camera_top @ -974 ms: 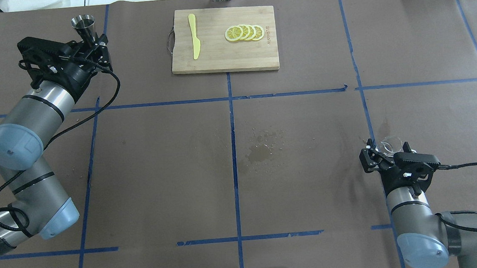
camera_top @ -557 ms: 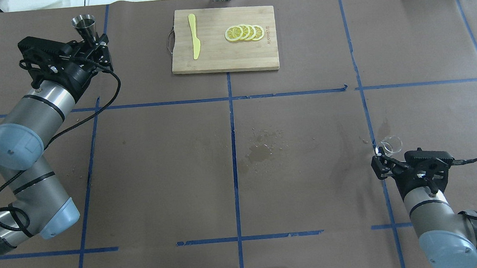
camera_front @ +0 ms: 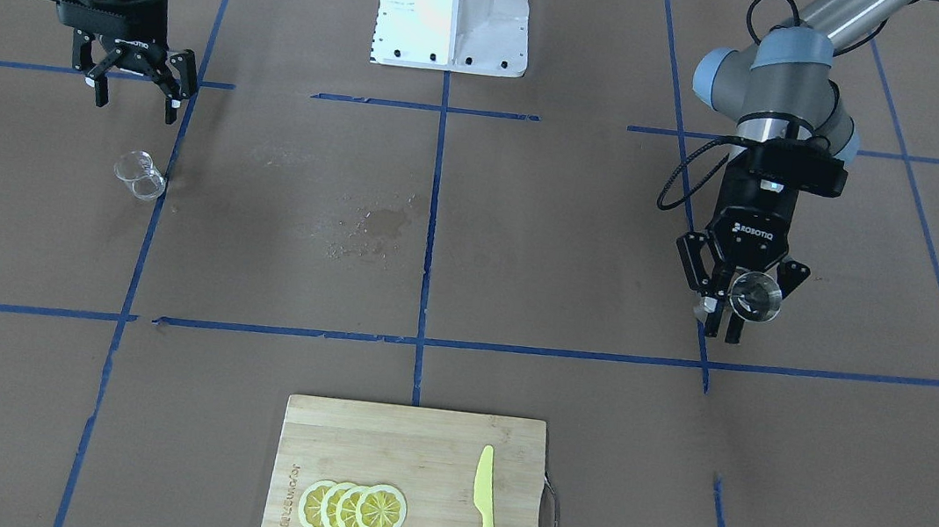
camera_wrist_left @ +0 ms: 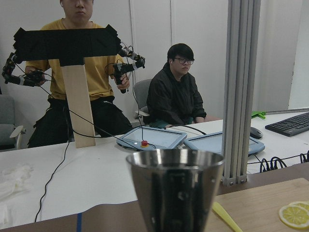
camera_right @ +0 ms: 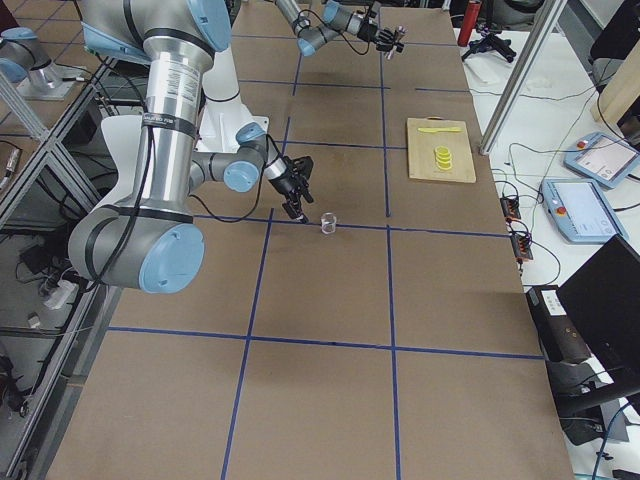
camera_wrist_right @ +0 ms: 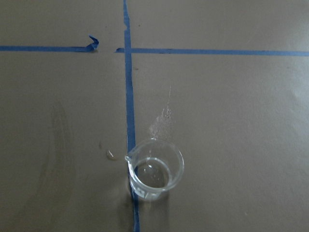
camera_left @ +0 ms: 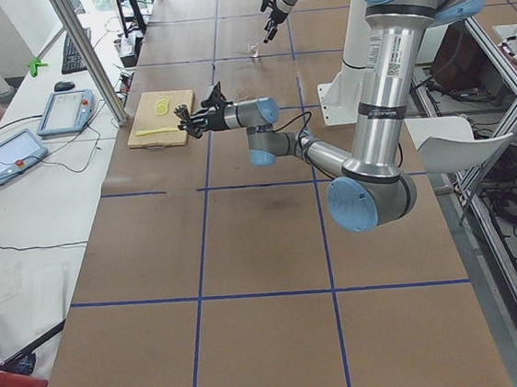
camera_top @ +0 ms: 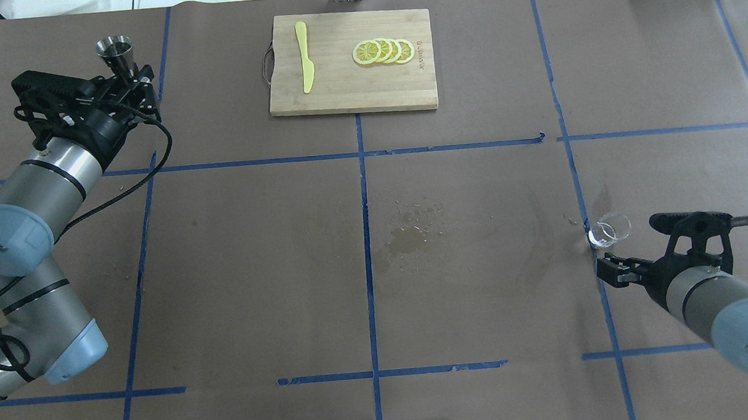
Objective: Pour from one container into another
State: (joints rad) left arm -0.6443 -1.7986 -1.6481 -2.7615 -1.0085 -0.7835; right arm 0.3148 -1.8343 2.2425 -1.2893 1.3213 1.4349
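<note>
The clear glass beaker [camera_top: 609,229] stands upright on the brown table, on a blue tape line, with a little liquid at its bottom. It fills the lower middle of the right wrist view [camera_wrist_right: 155,169]. My right gripper [camera_front: 135,106] hangs open a short way behind the beaker [camera_front: 139,175], not touching it. At the far left of the table my left gripper [camera_top: 129,72] is shut on the steel jigger [camera_top: 116,49], held upright off the table. The jigger [camera_wrist_left: 176,188] looms large in the left wrist view, and from the front it shows between the fingers [camera_front: 756,296].
A wooden cutting board [camera_top: 344,85] lies at the far middle with lemon slices [camera_top: 383,51] and a yellow knife [camera_top: 304,58]. A wet stain [camera_top: 406,237] marks the table centre. The white base plate [camera_front: 455,5] is on the robot's side. Two people sit beyond the table's far edge.
My right gripper has drawn back from the beaker toward the robot, leaving it standing alone. My left arm has shifted a little to the left with the jigger.
</note>
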